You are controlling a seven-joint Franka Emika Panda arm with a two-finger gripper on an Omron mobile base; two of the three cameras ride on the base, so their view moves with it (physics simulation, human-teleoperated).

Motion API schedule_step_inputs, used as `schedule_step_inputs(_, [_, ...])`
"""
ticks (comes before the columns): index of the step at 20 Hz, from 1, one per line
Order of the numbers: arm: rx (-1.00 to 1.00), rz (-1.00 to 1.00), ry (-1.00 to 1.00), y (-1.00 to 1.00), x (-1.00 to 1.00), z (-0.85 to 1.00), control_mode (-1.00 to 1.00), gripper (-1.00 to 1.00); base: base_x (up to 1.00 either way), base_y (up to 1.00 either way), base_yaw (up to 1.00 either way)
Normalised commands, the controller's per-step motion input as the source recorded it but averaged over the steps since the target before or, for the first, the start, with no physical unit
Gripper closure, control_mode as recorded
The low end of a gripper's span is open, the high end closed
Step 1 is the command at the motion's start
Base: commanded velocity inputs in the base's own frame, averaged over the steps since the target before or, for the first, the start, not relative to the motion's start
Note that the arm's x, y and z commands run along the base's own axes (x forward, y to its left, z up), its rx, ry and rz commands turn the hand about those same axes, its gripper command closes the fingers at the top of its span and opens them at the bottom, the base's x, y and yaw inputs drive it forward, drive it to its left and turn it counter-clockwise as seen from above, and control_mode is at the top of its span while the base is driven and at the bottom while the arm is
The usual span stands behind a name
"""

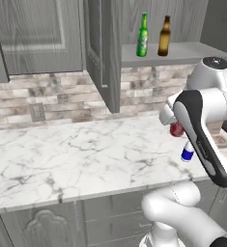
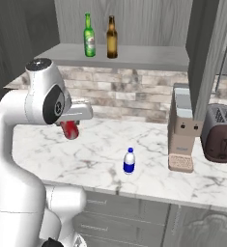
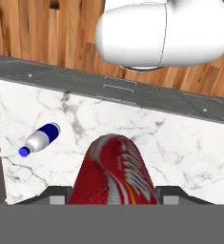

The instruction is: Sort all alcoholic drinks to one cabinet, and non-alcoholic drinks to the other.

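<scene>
My gripper [image 2: 72,124] is shut on the red soda can [image 2: 69,131], held in the air above the marble counter [image 2: 100,144]. In the hand view the can [image 3: 114,169] rises between the fingers. The white bottle with blue label and cap [image 2: 129,161] stands alone on the counter near its front edge; it also shows in the left base view as the white bottle [image 1: 187,152]. The green bottle [image 1: 142,36] and the amber-brown bottle [image 1: 164,37] stand side by side on the open cabinet's shelf [image 1: 187,52].
The open cabinet's door [image 1: 103,53] juts out over the counter, with a closed cabinet [image 1: 35,34] to its left. A coffee machine [image 2: 182,128] and a dark toaster [image 2: 221,132] stand at the counter's right end. Bare marble stretches to the left.
</scene>
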Motion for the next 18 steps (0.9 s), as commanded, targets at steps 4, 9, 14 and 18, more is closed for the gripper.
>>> schedule_step_inputs(4, [0.0, 0.0, 0.0, 0.0, 0.0, 0.0, 1.0, 1.0, -0.8, 0.0, 0.0])
schedule_step_inputs(9, [0.0, 0.0, 0.0, 0.0, 0.0, 0.0, 1.0, 1.0, -0.8, 0.0, 0.0])
schedule_step_inputs(14, [0.0, 0.0, 0.0, 0.0, 0.0, 0.0, 1.0, 1.0, -0.54, 0.0, 0.0])
schedule_step_inputs(18, [0.0, 0.0, 0.0, 0.0, 0.0, 0.0, 1.0, 1.0, -0.21, 0.0, 0.0])
